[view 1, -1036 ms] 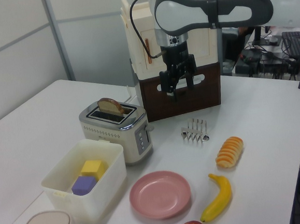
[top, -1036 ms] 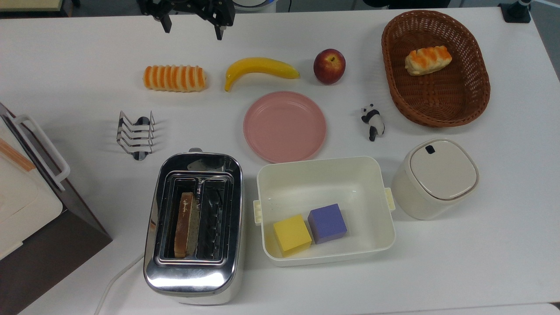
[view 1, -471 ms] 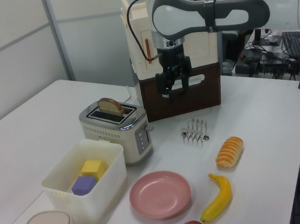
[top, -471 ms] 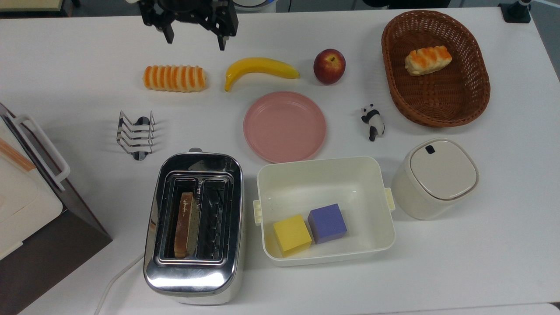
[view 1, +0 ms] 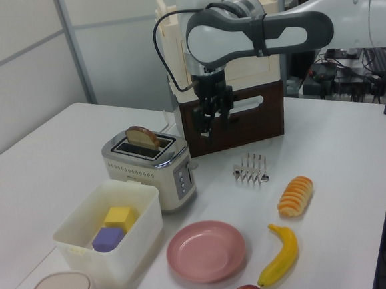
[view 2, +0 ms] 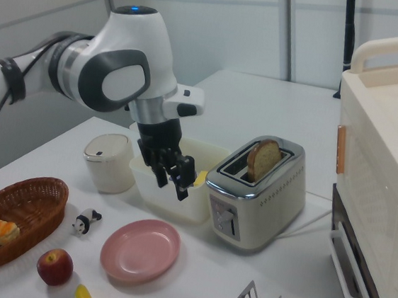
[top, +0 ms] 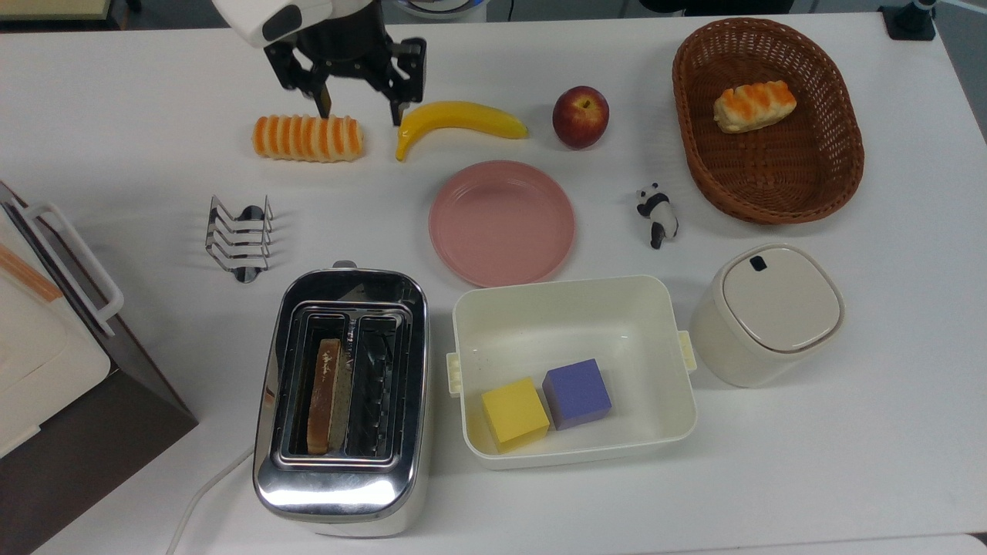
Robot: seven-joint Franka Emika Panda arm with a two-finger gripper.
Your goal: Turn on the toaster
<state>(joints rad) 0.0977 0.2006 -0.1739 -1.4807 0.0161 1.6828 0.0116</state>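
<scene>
Going left to right in the top view: one white-and-brown appliance [top: 54, 347] with a looped white handle sits at the edge, then one small wire toast rack [top: 240, 237] of thin bent metal. Next comes the toaster [top: 341, 401], a shiny chrome box with rounded corners and two slots, one brown slice of bread [top: 325, 395] standing in the top view's left slot, a white cord trailing off its near corner. It stands just beside one cream plastic tub [top: 572, 308] holding two cubes, one yellow [top: 514, 412] and one purple [top: 577, 393]. Above are one ridged orange-striped roll [top: 308, 138], one smooth banana [top: 458, 122], one round pink plate [top: 501, 222], one red apple [top: 580, 116], one small panda figure [top: 657, 213], one woven brown basket [top: 837, 177] with a second striped roll [top: 753, 105], and one lidded cream canister [top: 766, 312]. My gripper [top: 360, 106] hangs with its fingers spread apart and nothing between them, well apart from the toaster; since a second ago I have come in from the far table edge, over the roll and banana.
</scene>
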